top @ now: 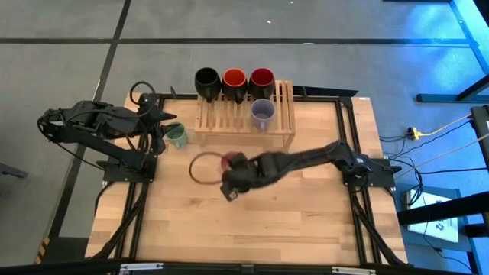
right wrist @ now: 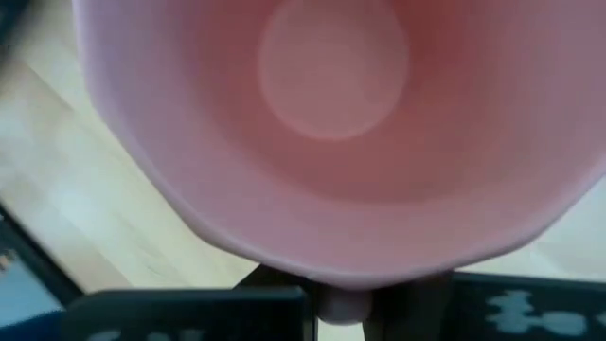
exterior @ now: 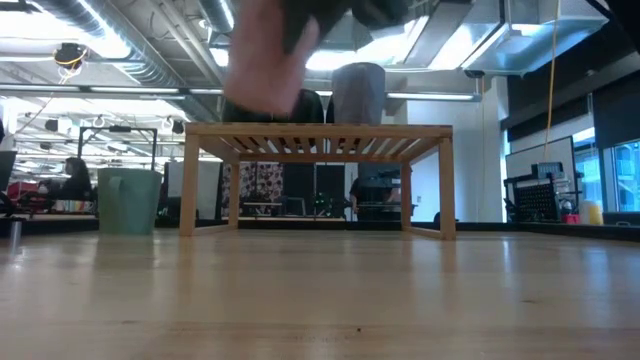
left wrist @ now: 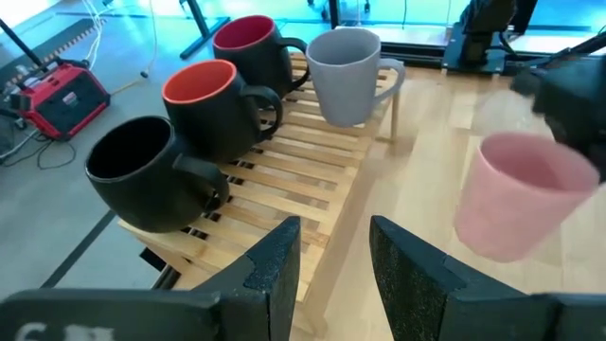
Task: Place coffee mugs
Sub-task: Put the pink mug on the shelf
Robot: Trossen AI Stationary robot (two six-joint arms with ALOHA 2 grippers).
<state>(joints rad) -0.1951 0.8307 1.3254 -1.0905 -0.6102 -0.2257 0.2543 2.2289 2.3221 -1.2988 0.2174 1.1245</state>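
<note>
The pink mug (left wrist: 521, 194) hangs in the air in front of the wooden rack (top: 244, 122), held by my right gripper (top: 231, 179); the low view shows the pink mug (exterior: 265, 50) blurred, above rack height. The black mug (left wrist: 142, 175), orange-red mug (left wrist: 204, 104) and dark red mug (left wrist: 251, 52) stand in a row along the rack's far edge. Nearer on the slats stands the lavender-grey mug (left wrist: 346, 76). The green mug (top: 176, 136) rests on its base on the table left of the rack. My left gripper (left wrist: 331, 275) is open beside the green mug, touching nothing. My right gripper holds the pink mug by a small pink part just under its rim (right wrist: 346, 303), pinched between the two fingers (right wrist: 284, 289). Its wrist camera looks straight into the mug's open mouth. The mug is lifted clear of the table, roughly upright with a slight tilt.
A dark cable loop hangs in the air next to the right gripper. The near half of the tabletop (top: 252, 229) is bare wood. A black frame (top: 351, 99) runs around the table. People and workshop gear show far behind in the low view.
</note>
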